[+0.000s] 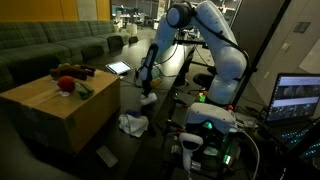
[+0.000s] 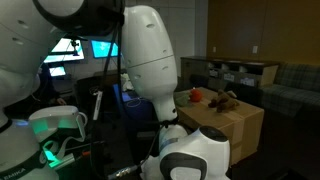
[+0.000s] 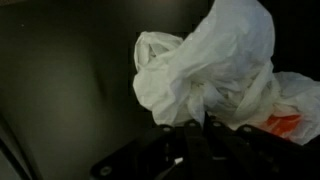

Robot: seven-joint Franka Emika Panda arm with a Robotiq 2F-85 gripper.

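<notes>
Robotiq gripper (image 3: 193,132) in black metal sits at 6 o'clock in the wrist view, its jaws drawn together with no gap showing between them. They appear to pinch a fold of the crumpled white thin-plastic bag (image 3: 215,60). How much film is caught cannot be told, because the dark fingers blend into the dark tabletop.

The bag billows from 12 o'clock round to 3 o'clock of the fingers. It is a puffy, creased bundle, with a smaller lobe bulging out at 10 o'clock and an orange printed patch at about 4 o'clock. In an exterior view the gripper (image 1: 147,91) hangs low beside the brown cardboard box (image 1: 60,110), with a white scrap of the bag (image 1: 148,99) at its tip.

My judgement is that the hold is the weak point. The film is slick and thin, so a pinch on a single fold could slide out or tear under any pull. Loose lobes could also sag over the wrist camera or snag on the box's corner.

At 7 o'clock of the gripper, a second white crumpled heap (image 1: 132,124) lies on the table, apart from the held bag. At 9 o'clock a red, rounded object (image 1: 66,85) rests on top of the box. Beyond the gripper, at 11 o'clock, is a flat tablet with a lit screen (image 1: 118,68). Farthest away, at 10 o'clock, a green upholstered sofa (image 1: 50,42) runs along the wall.
</notes>
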